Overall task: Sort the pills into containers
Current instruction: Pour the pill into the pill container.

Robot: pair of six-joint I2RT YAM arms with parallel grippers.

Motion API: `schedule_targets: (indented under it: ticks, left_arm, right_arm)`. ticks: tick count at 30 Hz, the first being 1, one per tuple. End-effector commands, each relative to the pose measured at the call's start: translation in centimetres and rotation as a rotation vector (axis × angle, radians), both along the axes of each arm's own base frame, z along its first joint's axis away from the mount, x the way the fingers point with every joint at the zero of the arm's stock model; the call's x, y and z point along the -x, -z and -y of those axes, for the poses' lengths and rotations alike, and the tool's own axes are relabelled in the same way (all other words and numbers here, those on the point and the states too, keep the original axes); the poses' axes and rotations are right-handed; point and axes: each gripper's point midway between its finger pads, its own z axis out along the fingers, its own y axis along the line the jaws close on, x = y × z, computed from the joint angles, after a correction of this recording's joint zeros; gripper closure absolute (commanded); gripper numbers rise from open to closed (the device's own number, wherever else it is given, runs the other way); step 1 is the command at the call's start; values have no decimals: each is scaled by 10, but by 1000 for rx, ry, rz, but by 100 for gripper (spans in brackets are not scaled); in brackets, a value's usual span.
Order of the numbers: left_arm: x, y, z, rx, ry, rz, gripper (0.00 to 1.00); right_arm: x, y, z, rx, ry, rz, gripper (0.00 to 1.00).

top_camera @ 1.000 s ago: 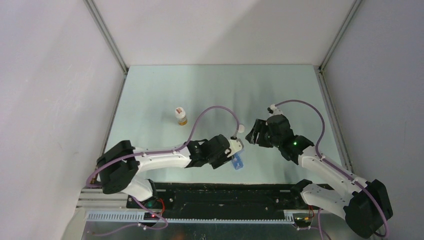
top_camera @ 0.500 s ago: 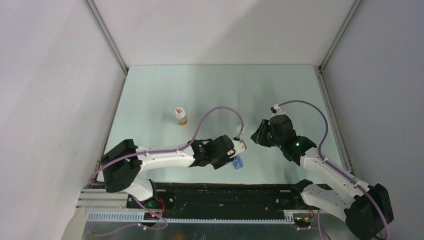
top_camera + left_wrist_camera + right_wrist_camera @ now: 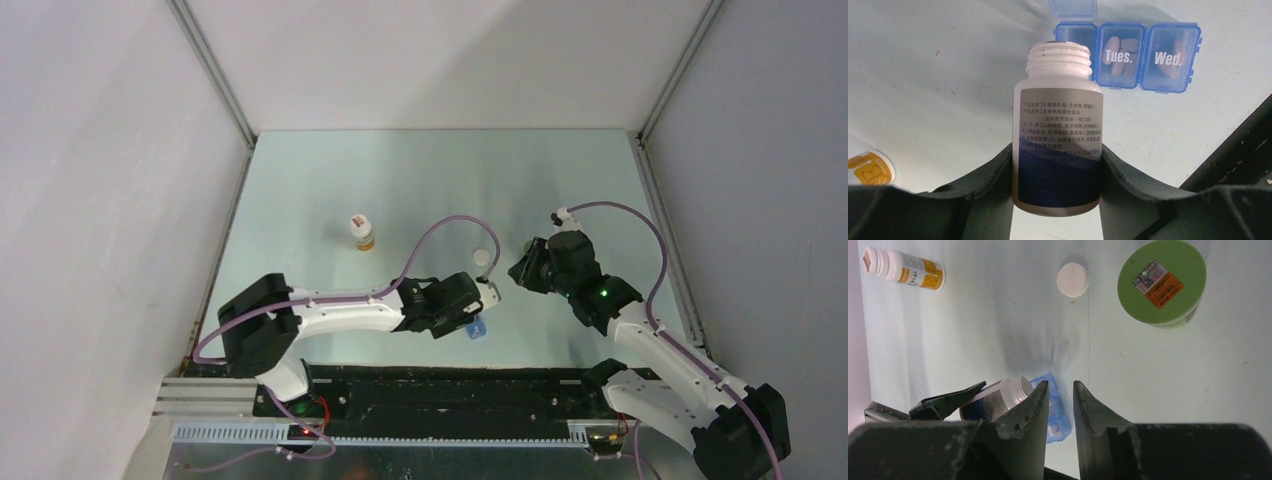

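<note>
the pill box (image 3: pixel 1125 55) is translucent blue, a row of square compartments. in the left wrist view the leftmost one has its lid (image 3: pixel 1073 9) flipped up, and the next two are shut and marked "tues." and "wed.". behind those two lids we see pale oblong pills (image 3: pixel 1115 52). the box lies on the table (image 3: pixel 420 180) at lower centre of the top view, with its long axis running left to right across the top of the left wrist view. the left arm reaches low from lower left. the left gripper (image 3: pixel 1057 150) clamps an uncapped white bottle (image 3: pixel 1058 125) whose mouth points at the open compartment. the right arm bends in from lower right. the right gripper (image 3: pixel 1060 395) hangs to the right of the box, jaws narrow and empty.
</note>
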Motion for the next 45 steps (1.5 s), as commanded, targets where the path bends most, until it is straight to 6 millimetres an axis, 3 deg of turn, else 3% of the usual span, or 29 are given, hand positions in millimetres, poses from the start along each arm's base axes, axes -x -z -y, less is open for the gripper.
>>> schedule_targets:
  ticks: [1, 45]
  left_arm:
    - [-6, -14, 10, 6, 5, 36, 100]
    - [-3, -11, 6, -198, 80, 33, 100]
  right_arm:
    - [-2, -2, 6, 15, 17, 15, 71]
    - [-2, 5, 7, -2, 10, -10, 69]
